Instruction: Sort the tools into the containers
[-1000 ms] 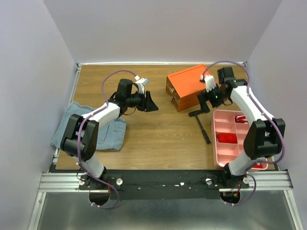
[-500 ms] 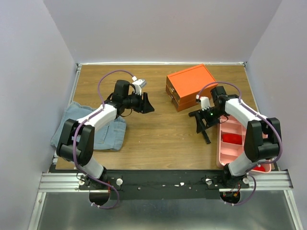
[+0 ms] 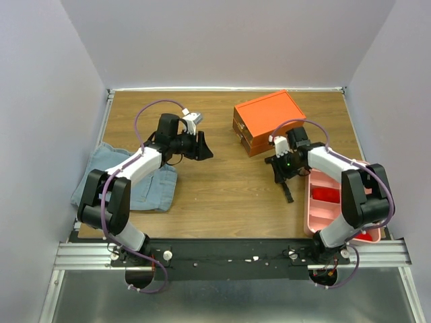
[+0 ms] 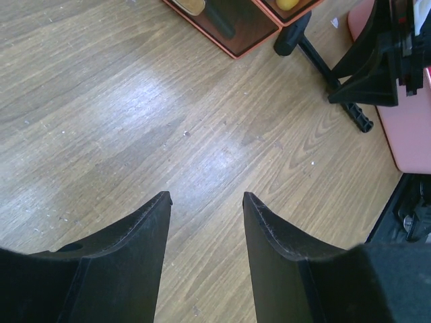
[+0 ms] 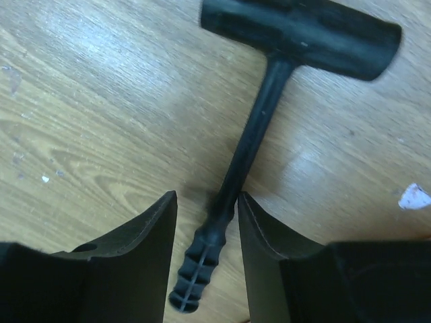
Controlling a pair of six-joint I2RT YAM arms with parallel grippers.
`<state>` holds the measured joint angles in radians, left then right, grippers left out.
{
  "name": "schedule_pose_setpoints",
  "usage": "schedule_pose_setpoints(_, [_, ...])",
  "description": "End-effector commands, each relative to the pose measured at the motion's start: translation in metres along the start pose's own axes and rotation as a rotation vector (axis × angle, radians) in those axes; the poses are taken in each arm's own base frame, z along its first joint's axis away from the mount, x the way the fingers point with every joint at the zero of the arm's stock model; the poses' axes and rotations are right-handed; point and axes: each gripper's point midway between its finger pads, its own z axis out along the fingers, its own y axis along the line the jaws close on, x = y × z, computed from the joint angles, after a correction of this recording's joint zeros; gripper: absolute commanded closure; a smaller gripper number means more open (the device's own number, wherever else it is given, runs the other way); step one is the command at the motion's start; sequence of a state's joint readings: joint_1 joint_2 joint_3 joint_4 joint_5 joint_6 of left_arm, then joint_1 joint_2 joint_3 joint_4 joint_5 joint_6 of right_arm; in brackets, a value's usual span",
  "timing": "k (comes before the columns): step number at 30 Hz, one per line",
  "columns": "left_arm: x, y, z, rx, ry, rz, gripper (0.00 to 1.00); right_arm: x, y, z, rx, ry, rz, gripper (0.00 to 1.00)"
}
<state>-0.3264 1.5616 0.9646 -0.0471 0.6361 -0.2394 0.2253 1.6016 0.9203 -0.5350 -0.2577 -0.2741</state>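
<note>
A small black hammer [image 3: 289, 192] lies on the wood in front of the orange cabinet [image 3: 266, 114], its head toward the cabinet. My right gripper [image 3: 282, 172] is down over it. In the right wrist view the ribbed handle [image 5: 202, 269] runs between the fingers of that gripper [image 5: 206, 195]. The right finger is against the shaft, while a gap shows on the left side, so the jaws stand open. My left gripper [image 3: 207, 149] hovers open over bare wood left of the cabinet, nothing between its fingers [image 4: 145, 242]. The left wrist view shows the cabinet's drawers [image 4: 232, 30] and the hammer [image 4: 316, 57].
A pink divided tray [image 3: 304, 202] with a red item [image 3: 322, 195] sits at the right edge, close beside the hammer. A blue cloth [image 3: 145, 185] lies at the left under the left arm. Walls enclose the table on three sides.
The right gripper came down from beside the cabinet onto the hammer's handle, and its jaws narrowed around it. The left gripper hardly moved.
</note>
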Motion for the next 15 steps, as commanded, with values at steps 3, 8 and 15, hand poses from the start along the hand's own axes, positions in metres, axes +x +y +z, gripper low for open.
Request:
schedule_pose_setpoints(3, [-0.011,0.012,0.000,-0.049,-0.024,0.029,0.43,0.003,-0.006,0.015,0.126,0.023,-0.079,0.51])
schedule_pose_setpoints(8, [-0.011,0.013,-0.002,-0.058,-0.031,0.036,0.43,0.011,0.001,0.015,0.108,0.047,-0.101,0.71])
schedule_pose_setpoints(15, [-0.020,0.010,-0.013,-0.071,-0.066,0.067,0.43,0.010,0.031,-0.025,-0.013,0.015,-0.164,0.99])
